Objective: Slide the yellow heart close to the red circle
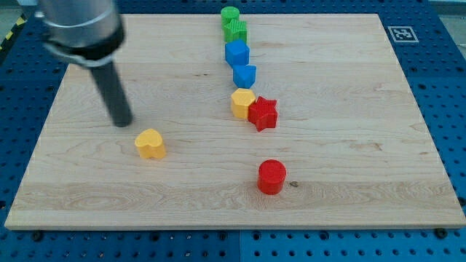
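On the wooden board [349, 87], my tip [122, 122], a bare rod with nothing to open or close, sits just up-left of the yellow heart [151, 144], likely lined up to shove it down-right toward the distant red circle [271, 177].

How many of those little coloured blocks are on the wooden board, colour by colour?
Green: 2, the green circle and the green block
Blue: 2, the blue block and the smaller blue block
Yellow: 2, the yellow hexagon and the yellow heart
Red: 2, the red star and the red circle
Total: 8
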Robot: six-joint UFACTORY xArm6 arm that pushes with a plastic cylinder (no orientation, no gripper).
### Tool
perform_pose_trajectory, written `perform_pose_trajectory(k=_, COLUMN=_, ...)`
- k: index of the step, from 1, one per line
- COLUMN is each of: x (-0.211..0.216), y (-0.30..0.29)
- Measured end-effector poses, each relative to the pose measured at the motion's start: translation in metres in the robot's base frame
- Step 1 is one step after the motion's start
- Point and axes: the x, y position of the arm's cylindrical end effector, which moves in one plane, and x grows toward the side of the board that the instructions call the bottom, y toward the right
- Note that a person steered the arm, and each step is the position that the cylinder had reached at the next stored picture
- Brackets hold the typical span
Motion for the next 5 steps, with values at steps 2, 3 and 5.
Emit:
perform_pose_trajectory(k=2, x=0.037, y=-0.017)
perform_pose_trajectory(k=3, x=0.037, y=-0.005)
perform_pose_trajectory(k=5, x=0.039, y=0.052)
